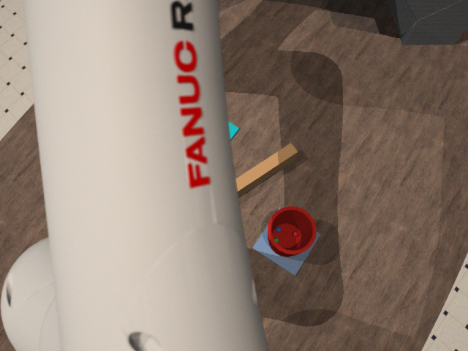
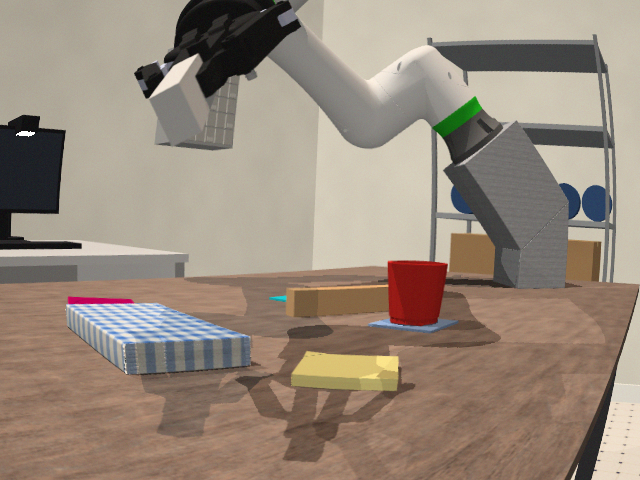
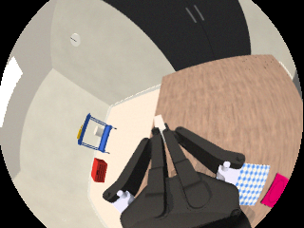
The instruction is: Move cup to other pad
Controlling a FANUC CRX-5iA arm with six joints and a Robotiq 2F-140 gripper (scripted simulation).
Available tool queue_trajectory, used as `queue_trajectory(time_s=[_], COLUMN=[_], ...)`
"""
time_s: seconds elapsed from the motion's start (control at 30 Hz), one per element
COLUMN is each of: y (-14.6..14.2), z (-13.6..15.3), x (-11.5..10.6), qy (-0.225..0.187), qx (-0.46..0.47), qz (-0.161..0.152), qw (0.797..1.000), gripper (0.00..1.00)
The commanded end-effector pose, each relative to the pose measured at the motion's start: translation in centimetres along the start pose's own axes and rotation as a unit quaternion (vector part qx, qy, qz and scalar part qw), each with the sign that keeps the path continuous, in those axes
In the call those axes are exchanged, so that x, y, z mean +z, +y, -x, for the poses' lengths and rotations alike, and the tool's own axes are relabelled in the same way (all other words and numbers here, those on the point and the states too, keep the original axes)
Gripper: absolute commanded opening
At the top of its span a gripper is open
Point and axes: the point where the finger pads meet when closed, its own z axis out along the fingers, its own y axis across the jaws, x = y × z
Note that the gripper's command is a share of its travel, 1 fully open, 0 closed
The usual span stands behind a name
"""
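The red cup (image 2: 416,291) stands upright on the light blue pad (image 2: 434,324), three marbles (image 1: 286,234) in its bottom, so the carry has not begun. The tool (image 3: 162,128) is raised high over the tabletop (image 2: 516,372), well apart from the cup, its fingers pressed together on nothing. A wooden rail (image 2: 336,300) lies just behind the cup, between it and the rest of the surface. A checked block (image 2: 155,335), a yellow block (image 2: 346,370), a magenta square and a cyan pad, probably the target, share the brown wood-grain surface. A metal shelf rack (image 2: 599,155) stands behind.
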Motion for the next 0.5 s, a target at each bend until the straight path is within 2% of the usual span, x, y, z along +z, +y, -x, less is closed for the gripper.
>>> queue_trajectory(time_s=[0.0,0.03,0.13,0.17,0.2,0.23,0.3,0.33,0.4,0.43,0.47], y=[-1.0,-1.5,-1.5,-1.9,-1.9,-2.4,-2.4,-2.8,-2.8,-3.2,-3.2], z=[1.2,1.9,1.9,2.6,2.6,3.4,3.4,4.2,4.2,5.0,5.0], x=[-2.2,-3.7,-3.7,-5.3,-5.3,-7.2,-7.2,-9.3,-9.3,-11.6,-11.6], qy=[-0.057,-0.085,-0.085,-0.113,-0.113,-0.143,-0.143,-0.174,-0.174,-0.206,-0.206], qx=[0.027,0.041,0.041,0.055,0.055,0.070,0.070,0.084,0.084,0.099,0.099], qz=[-0.023,-0.032,-0.032,-0.040,-0.040,-0.048,-0.048,-0.054,-0.054,-0.059,-0.059], qw=[0.998,0.995,0.995,0.991,0.991,0.986,0.986,0.980,0.980,0.972,0.972], gripper=[0.00,0.00,0.00,0.00,0.00,0.00,0.00,0.00,0.00,0.00,0.00])
